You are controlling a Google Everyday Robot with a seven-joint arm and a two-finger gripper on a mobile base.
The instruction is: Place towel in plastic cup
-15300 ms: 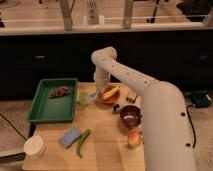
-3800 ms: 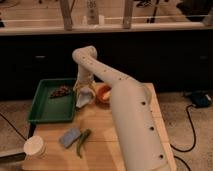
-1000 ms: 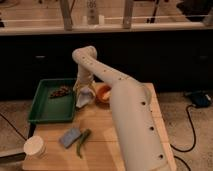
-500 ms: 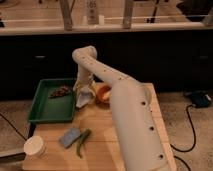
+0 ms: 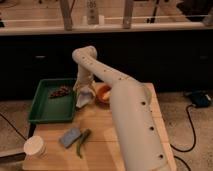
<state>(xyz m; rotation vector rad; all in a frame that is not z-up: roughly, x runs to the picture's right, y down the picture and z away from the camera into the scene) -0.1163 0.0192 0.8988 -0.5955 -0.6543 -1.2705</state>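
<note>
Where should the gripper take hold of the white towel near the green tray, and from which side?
The gripper sits right over the white towel, crumpled at the edge of the green plastic tray. Probably best pinched at its raised upper fold from straight above: the heap stands up there, and the tray wall and orange bowl crowd its sides.

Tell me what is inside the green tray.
A dark brownish clump lies in the green tray near its back; the rest looks bare. The gripper hangs at the tray's right edge beside a whitish object, hiding that corner.

An office-like test space: wooden table [image 5: 120,135], dark counter front, floor cables, hand [image 5: 84,96] beside green tray [image 5: 42,111].
</note>
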